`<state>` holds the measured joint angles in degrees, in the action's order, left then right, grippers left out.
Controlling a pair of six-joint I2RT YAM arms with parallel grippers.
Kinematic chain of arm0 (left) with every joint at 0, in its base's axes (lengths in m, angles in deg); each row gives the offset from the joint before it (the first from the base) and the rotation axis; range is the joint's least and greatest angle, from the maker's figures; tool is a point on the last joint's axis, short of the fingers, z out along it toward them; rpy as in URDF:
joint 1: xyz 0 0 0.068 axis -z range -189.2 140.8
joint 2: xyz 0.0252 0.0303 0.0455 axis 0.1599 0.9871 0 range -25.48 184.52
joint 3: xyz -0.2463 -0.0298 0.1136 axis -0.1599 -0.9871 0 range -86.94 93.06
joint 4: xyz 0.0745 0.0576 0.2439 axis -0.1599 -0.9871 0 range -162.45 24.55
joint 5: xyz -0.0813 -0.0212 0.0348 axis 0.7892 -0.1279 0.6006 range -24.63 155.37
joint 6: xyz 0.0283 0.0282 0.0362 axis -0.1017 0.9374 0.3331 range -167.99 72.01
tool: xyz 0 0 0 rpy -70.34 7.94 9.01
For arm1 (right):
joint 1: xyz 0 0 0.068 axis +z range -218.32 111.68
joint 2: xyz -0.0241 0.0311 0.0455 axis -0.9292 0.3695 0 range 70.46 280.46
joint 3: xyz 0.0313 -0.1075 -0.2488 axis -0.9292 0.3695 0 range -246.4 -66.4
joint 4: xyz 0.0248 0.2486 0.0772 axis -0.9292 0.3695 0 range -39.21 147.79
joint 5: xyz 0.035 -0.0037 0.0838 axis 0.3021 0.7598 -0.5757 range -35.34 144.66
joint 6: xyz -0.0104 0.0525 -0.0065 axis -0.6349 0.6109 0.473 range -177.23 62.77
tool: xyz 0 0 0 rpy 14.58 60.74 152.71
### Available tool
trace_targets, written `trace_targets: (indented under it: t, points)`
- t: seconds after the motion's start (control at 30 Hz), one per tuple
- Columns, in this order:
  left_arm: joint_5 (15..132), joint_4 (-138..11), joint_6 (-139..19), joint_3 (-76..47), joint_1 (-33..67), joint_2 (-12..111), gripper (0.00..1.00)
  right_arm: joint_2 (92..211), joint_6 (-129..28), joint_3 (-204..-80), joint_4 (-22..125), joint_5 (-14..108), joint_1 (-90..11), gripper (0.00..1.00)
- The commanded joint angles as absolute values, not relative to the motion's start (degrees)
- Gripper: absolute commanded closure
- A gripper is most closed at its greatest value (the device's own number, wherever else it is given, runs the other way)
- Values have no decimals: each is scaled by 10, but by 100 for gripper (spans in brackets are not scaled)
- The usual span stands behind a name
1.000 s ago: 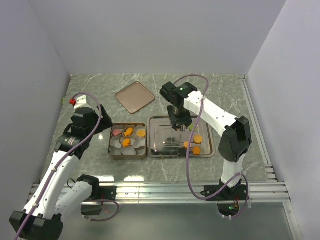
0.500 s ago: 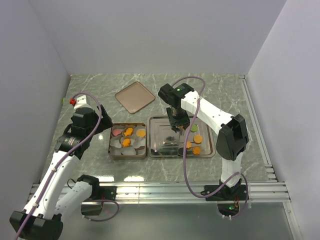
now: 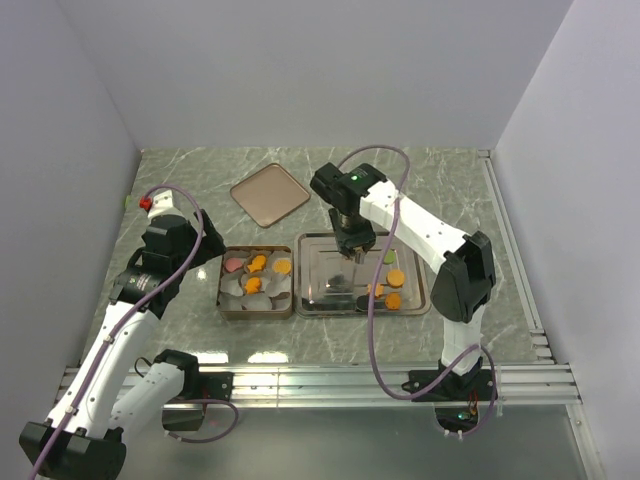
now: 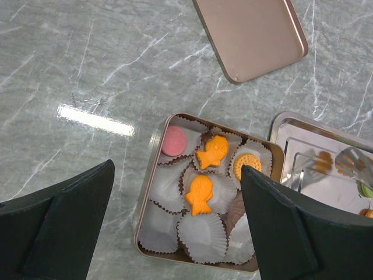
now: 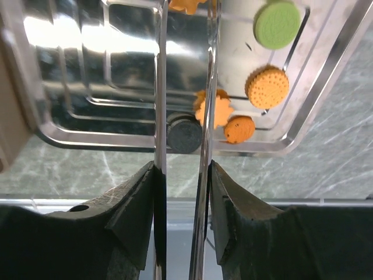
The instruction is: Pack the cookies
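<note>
An open tin [image 3: 222, 300] lined with white paper cups holds a pink cookie [image 4: 173, 140], two orange fish cookies [image 4: 213, 151] and an orange round [image 4: 247, 165]. My left gripper [image 4: 176, 169] is open and empty, hovering to the left of the tin. My right gripper [image 5: 182, 166] is shut on metal tongs [image 5: 160, 87], over the steel tray [image 3: 320, 245]. The tongs' tips pinch an orange cookie [image 5: 185, 4] at the frame's top edge. On the tray lie a green cookie [image 5: 277, 23], orange ones [image 5: 267, 86] and a dark one [image 5: 184, 135].
The tin's flat lid [image 3: 270, 194] lies on the marble table behind the tin. The tray sits directly right of the tin. White walls enclose the table on the left, back and right. An aluminium rail [image 3: 320, 380] runs along the near edge.
My right gripper has moved slightly left and back over the tray with the tongs. The left arm has not moved.
</note>
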<state>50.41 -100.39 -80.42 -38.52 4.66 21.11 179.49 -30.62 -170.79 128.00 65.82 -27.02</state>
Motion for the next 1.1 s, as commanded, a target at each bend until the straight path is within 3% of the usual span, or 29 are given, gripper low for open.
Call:
trace_targets:
  t: [0.0,0.47,1.07]
  points:
    - [498,-994,-810,-381,49,204,4,1758,-286,-1765,1333,700,-232,55]
    - [505,-992,-807,-382,49,213,5,1774,-215,-1919,1333,613,-97,54]
    - [507,-991,-806,-382,49,213,4,1733,-196,-1775,1271,562,-34,54]
